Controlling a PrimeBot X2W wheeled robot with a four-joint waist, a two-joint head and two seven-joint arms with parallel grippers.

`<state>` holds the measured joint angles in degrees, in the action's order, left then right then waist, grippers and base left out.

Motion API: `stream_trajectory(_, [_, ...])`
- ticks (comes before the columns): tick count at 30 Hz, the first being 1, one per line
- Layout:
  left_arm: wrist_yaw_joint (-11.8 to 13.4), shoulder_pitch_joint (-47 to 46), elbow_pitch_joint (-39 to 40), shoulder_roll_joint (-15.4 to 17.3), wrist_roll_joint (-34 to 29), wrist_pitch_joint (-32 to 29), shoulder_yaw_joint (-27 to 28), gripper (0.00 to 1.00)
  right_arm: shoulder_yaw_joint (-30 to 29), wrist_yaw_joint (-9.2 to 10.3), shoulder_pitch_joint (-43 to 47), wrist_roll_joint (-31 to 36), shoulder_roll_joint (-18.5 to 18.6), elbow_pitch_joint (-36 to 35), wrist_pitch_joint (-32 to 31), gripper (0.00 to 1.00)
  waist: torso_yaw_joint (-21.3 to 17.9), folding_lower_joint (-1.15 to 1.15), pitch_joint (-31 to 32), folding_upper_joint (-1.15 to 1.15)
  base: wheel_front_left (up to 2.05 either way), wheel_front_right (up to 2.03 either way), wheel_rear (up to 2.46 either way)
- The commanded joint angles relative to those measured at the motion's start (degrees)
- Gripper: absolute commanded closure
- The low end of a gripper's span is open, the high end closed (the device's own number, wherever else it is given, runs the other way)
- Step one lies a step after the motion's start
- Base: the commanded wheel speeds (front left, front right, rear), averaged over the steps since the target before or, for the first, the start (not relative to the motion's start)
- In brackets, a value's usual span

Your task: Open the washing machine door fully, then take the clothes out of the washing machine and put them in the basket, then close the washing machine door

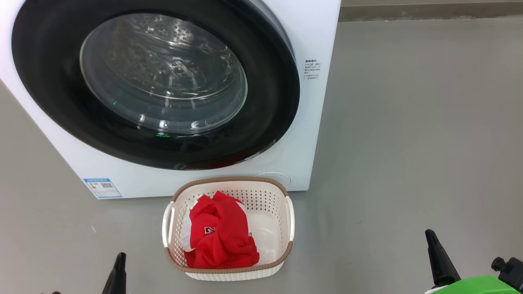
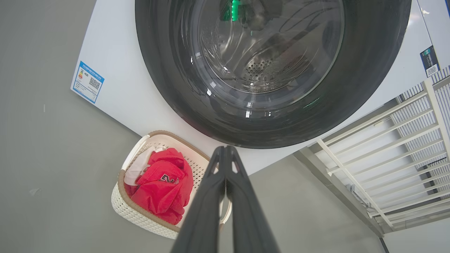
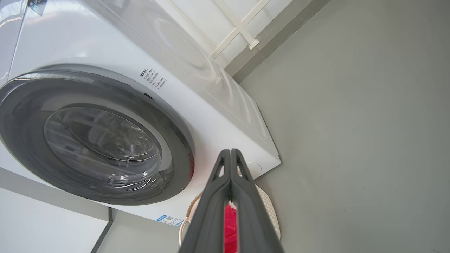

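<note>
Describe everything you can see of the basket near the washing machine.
The basket is cream-white perforated plastic with a brown woven-look rim and white side handles. It stands upright on the grey floor, close before the washing machine, below its shut door. Red clothes with white parts lie inside.

One washing machine [image 1: 316, 130], one washing machine door [image 1: 155, 81], one basket [image 1: 261, 198] and one red bundle of clothes [image 1: 222, 239] are counted; garments within not separable.
</note>
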<state>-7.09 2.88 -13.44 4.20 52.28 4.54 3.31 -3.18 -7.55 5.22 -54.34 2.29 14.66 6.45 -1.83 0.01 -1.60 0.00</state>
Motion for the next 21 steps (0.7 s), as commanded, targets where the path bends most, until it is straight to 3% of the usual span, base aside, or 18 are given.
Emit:
stream_trajectory(1, [-0.2,-2.6,1.0,0.5,1.6,-0.4,1.4,1.0,0.3,0.03,-2.7,-1.9,1.1,-1.3,-0.5,1.0,0.0,0.0,0.0,0.0,0.0,0.0,0.0])
stream_trajectory(21, [-0.3,-4.5,0.6,-0.1,12.8,-3.5,1.9,1.0,-0.1,0.04,-5.2,-12.9,1.4,-1.2,-3.6,1.0,0.6,0.0,0.4,0.0,0.0,0.0,0.0])
